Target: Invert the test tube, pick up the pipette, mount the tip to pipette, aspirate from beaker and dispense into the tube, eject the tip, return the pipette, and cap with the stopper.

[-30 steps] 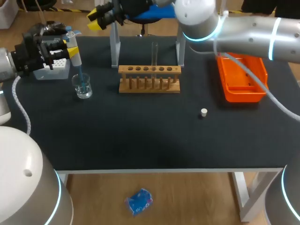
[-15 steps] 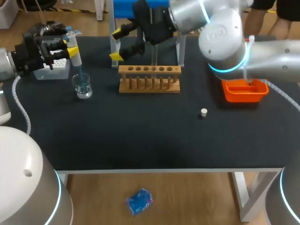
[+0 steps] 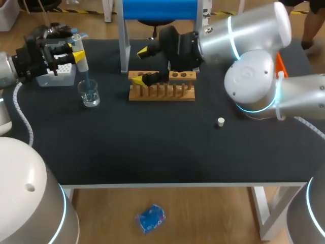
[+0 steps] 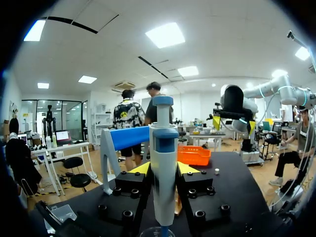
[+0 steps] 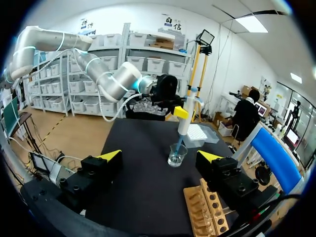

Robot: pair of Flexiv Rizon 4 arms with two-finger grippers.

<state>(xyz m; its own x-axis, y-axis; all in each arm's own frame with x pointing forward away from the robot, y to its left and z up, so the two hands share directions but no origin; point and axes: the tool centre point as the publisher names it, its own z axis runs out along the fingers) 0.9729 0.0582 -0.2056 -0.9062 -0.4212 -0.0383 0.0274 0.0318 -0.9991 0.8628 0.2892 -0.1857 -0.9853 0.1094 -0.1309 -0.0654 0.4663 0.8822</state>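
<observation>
My left gripper (image 3: 76, 54) is shut on the white and blue pipette (image 3: 80, 51), held upright with its blue tip down in the glass beaker (image 3: 89, 94). The left wrist view shows the pipette (image 4: 164, 182) clamped between the yellow-tipped fingers (image 4: 140, 169). My right gripper (image 3: 140, 65) stands wide open and empty over the left end of the wooden rack (image 3: 161, 85). Ahead of it in the right wrist view are the beaker (image 5: 177, 155) and pipette (image 5: 185, 121). The right arm hides the test tube. A white stopper (image 3: 221, 121) lies on the mat.
A tip box (image 3: 58, 71) sits behind the beaker at the far left. The blue-topped pipette stand (image 3: 157, 10) rises behind the rack. The orange bin (image 4: 194, 154) at the back right is mostly covered by my right arm in the head view.
My right arm swung down from the back of the table to the rack's left end, and its gripper opened wide. It now covers the test tube. The left arm kept still.
</observation>
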